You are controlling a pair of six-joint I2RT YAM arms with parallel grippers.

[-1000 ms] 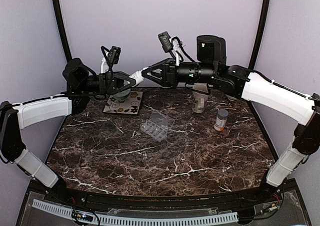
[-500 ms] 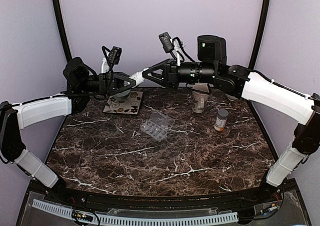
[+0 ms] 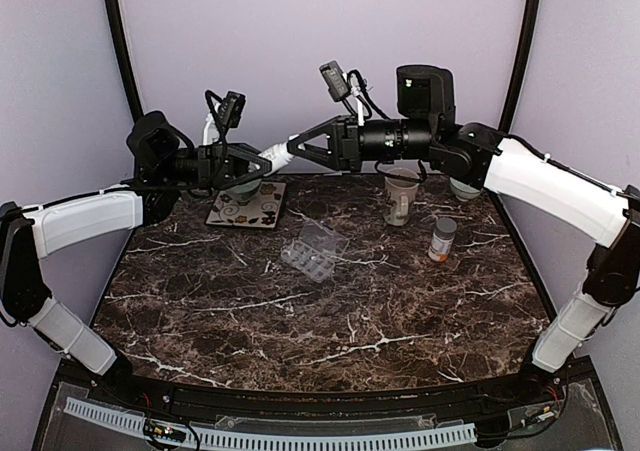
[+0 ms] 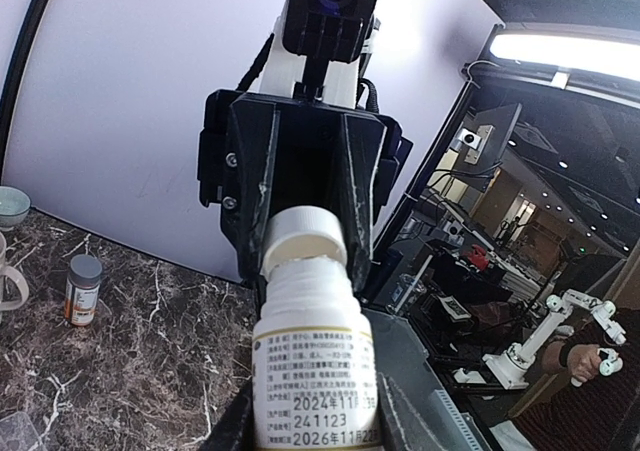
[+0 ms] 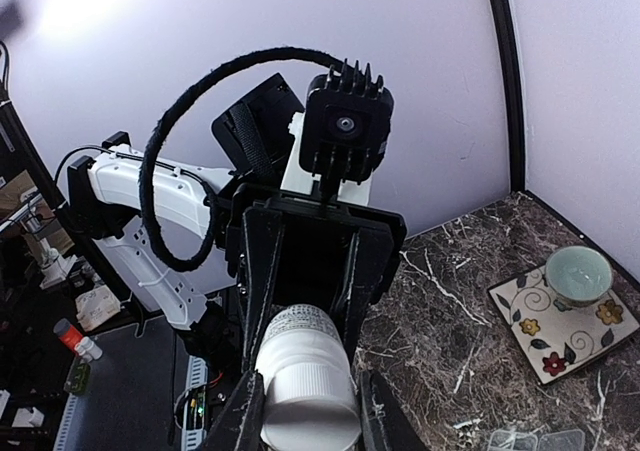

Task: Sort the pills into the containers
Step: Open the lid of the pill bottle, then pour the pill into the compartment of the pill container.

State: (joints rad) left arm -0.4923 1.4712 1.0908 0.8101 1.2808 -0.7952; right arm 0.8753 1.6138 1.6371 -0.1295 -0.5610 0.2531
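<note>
Top external: left end effector point(image 3: 264, 160) clamps the white bottle point(image 3: 277, 155) by its body, right end effector point(image 3: 291, 150) its cap point(image 4: 303, 234).

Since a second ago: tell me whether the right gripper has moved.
Yes, slightly: the right gripper has shifted right and its wrist has risen, uncovering the rim of the clear cup behind it.

the right end effector point(image 5: 308, 416) clamped the near end of a white bottle point(image 5: 305, 371), its far end gripped between the black fingers of the left end effector point(image 5: 305, 311). by the far edge of the marbled table point(image 5: 440, 351), a teal cup point(image 5: 578, 271) stood on a patterned tile point(image 5: 535, 339).
</note>
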